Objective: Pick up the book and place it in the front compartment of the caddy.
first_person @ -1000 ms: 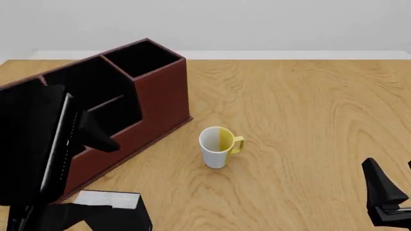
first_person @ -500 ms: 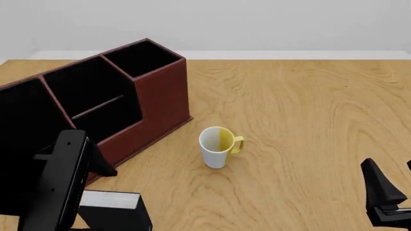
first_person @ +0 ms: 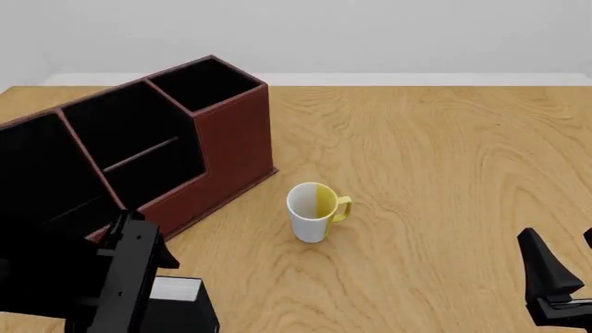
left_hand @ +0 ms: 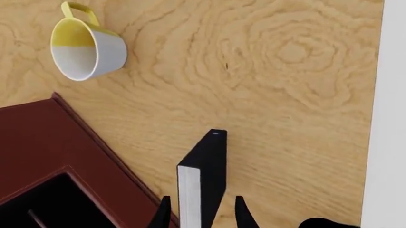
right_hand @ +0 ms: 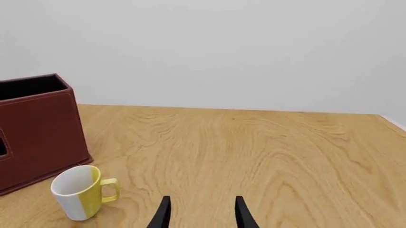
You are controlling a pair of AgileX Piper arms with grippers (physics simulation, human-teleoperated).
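Observation:
The black book (left_hand: 214,164), white page edge showing, sits upright between the fingers of my left gripper (left_hand: 201,213), which is open around it, on the table beside the caddy's near wall (left_hand: 44,142). In the front view the book (first_person: 125,281) and left gripper (first_person: 141,267) are low at the left, in front of the reddish-brown caddy (first_person: 231,139). The caddy's middle compartment (first_person: 138,149), black inside with a low thin divider, holds nothing. My right gripper (first_person: 559,284) is open and empty at the near right; its fingers (right_hand: 163,211) point over bare table.
A white and yellow mug (first_person: 312,211) stands upright right of the caddy; it also shows in the left wrist view (left_hand: 85,47) and right wrist view (right_hand: 79,192). A white wall (right_hand: 203,47) lies behind the table's far edge.
The left gripper has come down and toward the near edge, from in front of the caddy's left sections to low beside its near wall. The right arm has not moved.

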